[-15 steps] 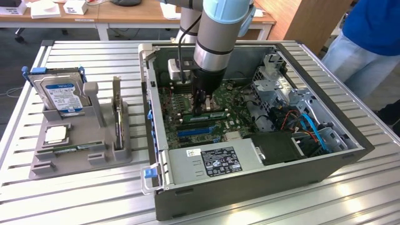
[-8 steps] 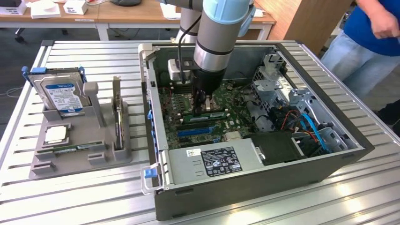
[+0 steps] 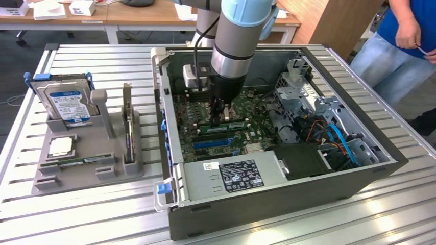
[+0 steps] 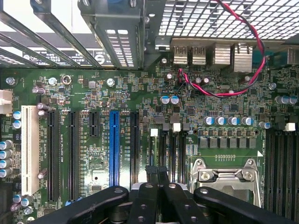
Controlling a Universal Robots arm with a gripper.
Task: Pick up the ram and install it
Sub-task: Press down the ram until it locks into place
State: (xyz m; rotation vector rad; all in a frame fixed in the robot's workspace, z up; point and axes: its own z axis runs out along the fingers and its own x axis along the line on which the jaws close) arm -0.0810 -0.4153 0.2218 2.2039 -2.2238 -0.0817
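Green ram under shut gripper; wrist view adds blue slot.

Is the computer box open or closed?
Open. The computer has no side cover, so its green board and cables show, with the claw inside.

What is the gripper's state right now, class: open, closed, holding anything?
Gripper: closed, fingers together over the motherboard inside the computer case; whether it holds anything cannot be told.

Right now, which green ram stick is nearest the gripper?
The green ram stick inside the open computer case, beside the gripper; the other lies in the grey holder at the exterior view's left.
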